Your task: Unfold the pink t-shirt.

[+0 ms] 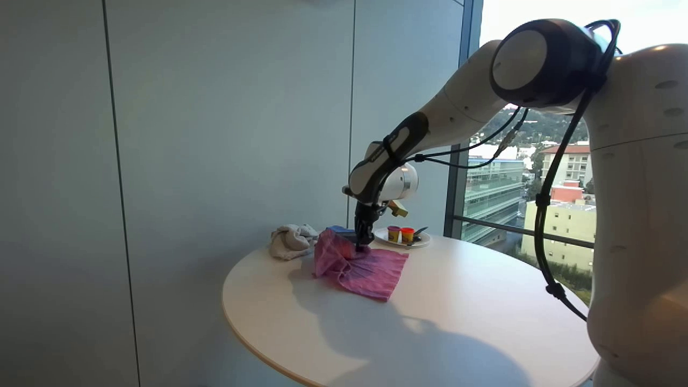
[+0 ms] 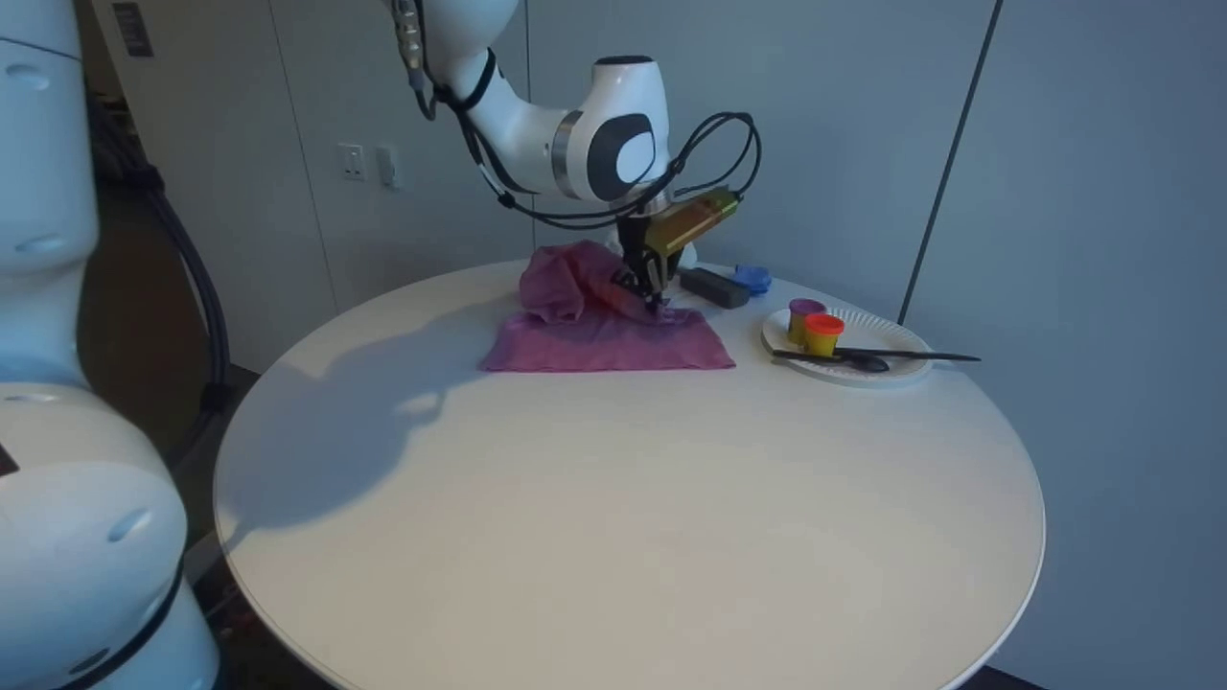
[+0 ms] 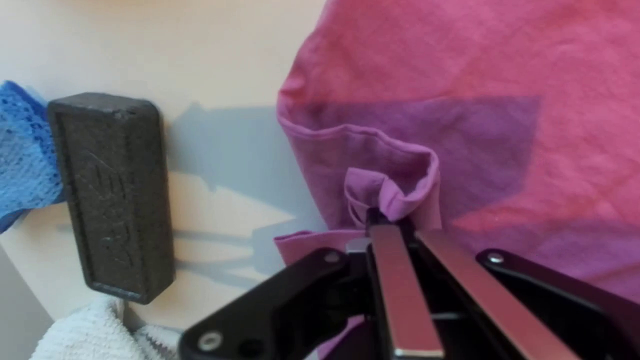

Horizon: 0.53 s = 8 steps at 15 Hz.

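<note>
Toward the far rim of a round white table (image 2: 633, 537), a wrinkled magenta-pink fabric t-shirt (image 2: 613, 347) lies partly bunched, with a black end effector (image 3: 391, 223) clamped on a fold near its stitched edge. The garment's front edge (image 2: 613, 367) runs nearly straight in an exterior view, broad open tabletop stretching before it. A strip of bare surface separates the shirt from a dark grey rectangular block (image 3: 112, 200); a porous blue sponge (image 3: 27, 150) sits just beside the block, and a beige-white terry cloth (image 1: 293, 242) rests close to the rim. Also near the rim, a round white paper plate (image 2: 882, 331) holds a yellow tub with a purple lid (image 2: 798, 329), a yellow tub with a red-orange lid (image 2: 821, 343) and black utensils (image 2: 906, 355), one jutting past the plate. Raised lettering on the block is too faint to read.
</note>
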Motion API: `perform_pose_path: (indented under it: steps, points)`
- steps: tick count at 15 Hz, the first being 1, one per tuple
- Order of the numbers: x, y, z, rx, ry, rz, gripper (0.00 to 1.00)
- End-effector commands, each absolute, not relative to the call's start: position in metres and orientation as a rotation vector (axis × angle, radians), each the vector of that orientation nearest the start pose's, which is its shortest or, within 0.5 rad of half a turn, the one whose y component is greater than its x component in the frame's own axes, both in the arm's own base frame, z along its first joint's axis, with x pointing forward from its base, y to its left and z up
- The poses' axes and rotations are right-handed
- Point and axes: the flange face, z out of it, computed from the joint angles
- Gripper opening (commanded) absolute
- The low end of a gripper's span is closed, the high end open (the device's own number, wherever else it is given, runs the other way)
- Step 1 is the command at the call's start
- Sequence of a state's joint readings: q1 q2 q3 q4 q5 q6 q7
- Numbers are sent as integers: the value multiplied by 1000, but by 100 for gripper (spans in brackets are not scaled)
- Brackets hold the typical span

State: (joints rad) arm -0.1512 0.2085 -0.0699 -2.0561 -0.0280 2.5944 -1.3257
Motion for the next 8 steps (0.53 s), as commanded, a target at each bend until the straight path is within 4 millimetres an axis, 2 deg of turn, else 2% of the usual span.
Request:
perform_pose_path:
  steps: [1,5,8]
  points:
    - [596,-131,407,-2874,-1880,-520,6]
    - [612,-142,439,-2981,-2023,-631,6]
    - [634,-158,445,-3039,-2094,-661,6]
